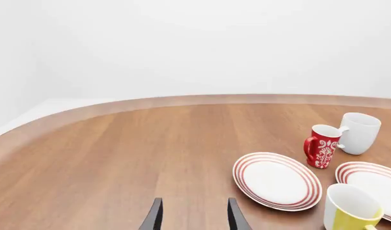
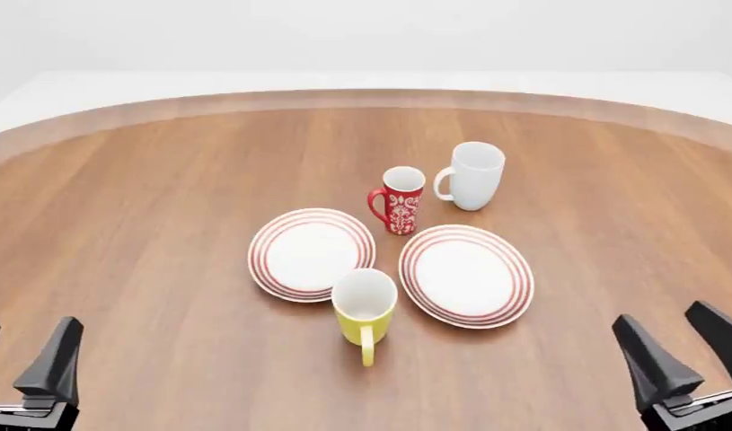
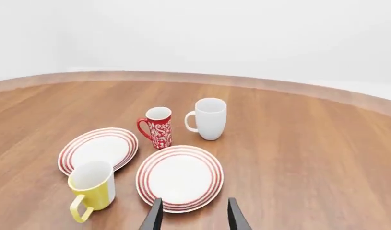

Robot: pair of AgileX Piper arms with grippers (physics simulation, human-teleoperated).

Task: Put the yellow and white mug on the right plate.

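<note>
The yellow and white mug [image 2: 365, 310] stands upright on the wood between the two plates at their near edges, its handle pointing toward me; it also shows as the yellow mug [image 3: 93, 189] and the mug [image 1: 349, 211]. The right plate [image 2: 466, 275], red-ringed and bare, lies just right of it, seen too as the right plate [image 3: 180, 178] and the plate [image 1: 374, 184]. My left gripper [image 2: 18, 355] is open at the near left corner, far from the mug. My right gripper [image 2: 687, 346] is open at the near right, its fingertips just short of the right plate's near rim in the right wrist view.
A matching left plate [image 2: 312, 254] lies beside the right one. Behind the plates stand a red-and-white patterned mug [image 2: 400, 200] and an all-white mug [image 2: 473, 175]. The round wooden table [image 2: 162, 197] curves away at the back and left.
</note>
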